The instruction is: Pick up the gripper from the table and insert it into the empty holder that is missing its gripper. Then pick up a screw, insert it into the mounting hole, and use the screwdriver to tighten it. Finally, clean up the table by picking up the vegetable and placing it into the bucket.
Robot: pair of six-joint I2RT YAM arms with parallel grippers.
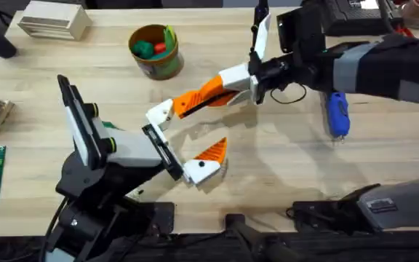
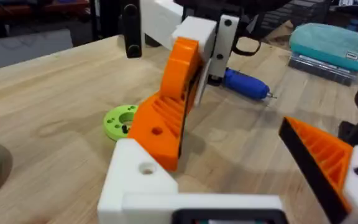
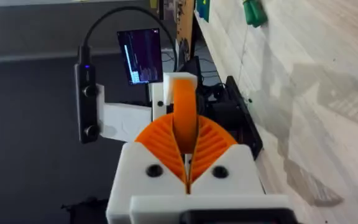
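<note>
The right gripper [image 1: 228, 89] is reached in from the right side to the middle of the table [image 1: 282, 167], and its orange pads [image 3: 213, 146] are closed on the gripper [image 1: 202, 94], the loose orange wedge, which is clamped edge-on between them in the right wrist view. The wedge is held above the tabletop, tilted down toward the left arm, and its lower end is set against the holder [image 1: 160, 113], the white bare finger mount of the left gripper [image 1: 184, 138]; whether it is seated there cannot be told. In the left wrist view the wedge [image 2: 166, 112] is seen leaning over the mount [image 2: 142, 171], with a mounting hole shown in each. The left gripper is spread wide, nothing is held in it, and only its other finger [image 1: 213, 153] is fitted with an orange ribbed pad. The screwdriver [image 1: 338, 115] is laid flat toward the right side of the table, well apart from both grippers. The bucket [image 1: 153, 62] is placed near the far edge, left of centre, and green and red pieces are seen inside it. A small dark-green piece, seemingly the vegetable [image 1: 110, 125], is partly hidden beside the left arm's wrist. A bright green disc [image 2: 120, 121] is laid on the wood just beside the wedge.
</note>
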